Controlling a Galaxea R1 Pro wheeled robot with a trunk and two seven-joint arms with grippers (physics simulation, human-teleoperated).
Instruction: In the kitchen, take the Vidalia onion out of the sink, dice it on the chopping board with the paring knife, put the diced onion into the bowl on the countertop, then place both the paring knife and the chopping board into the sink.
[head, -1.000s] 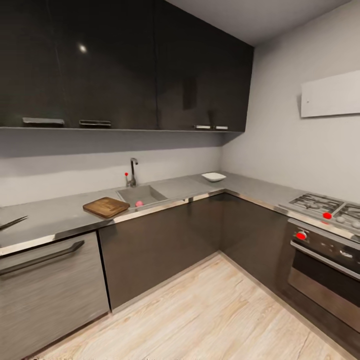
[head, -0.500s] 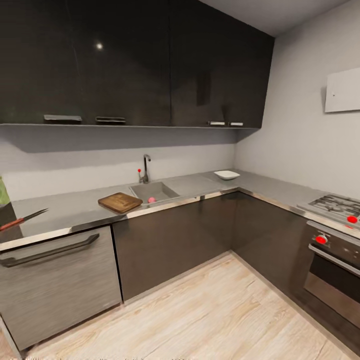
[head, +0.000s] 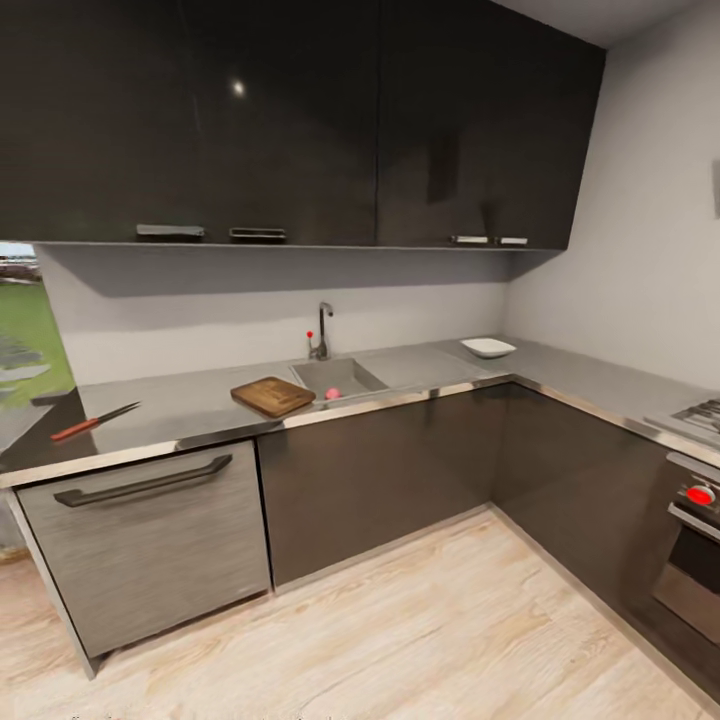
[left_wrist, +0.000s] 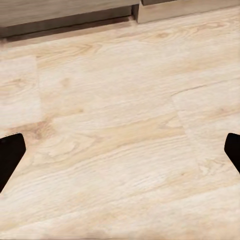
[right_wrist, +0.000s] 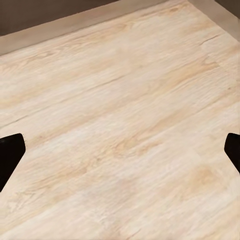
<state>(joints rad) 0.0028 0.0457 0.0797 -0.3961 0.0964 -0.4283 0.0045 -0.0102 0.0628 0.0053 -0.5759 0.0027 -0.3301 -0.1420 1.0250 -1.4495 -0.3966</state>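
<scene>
While we are well apart from the desk (head: 180, 410), we should roll up square to the sink (head: 340, 377), where the Vidalia onion (head: 332, 394) sits mid-frame, chopping board (head: 272, 396) just beside, paring knife (head: 95, 422) far left, bowl (head: 488, 347) right. Wrist views add wooden floor (left_wrist: 120, 130); left claw (left_wrist: 120, 152) and right claw (right_wrist: 120, 152) look spread wide, both empty.
</scene>
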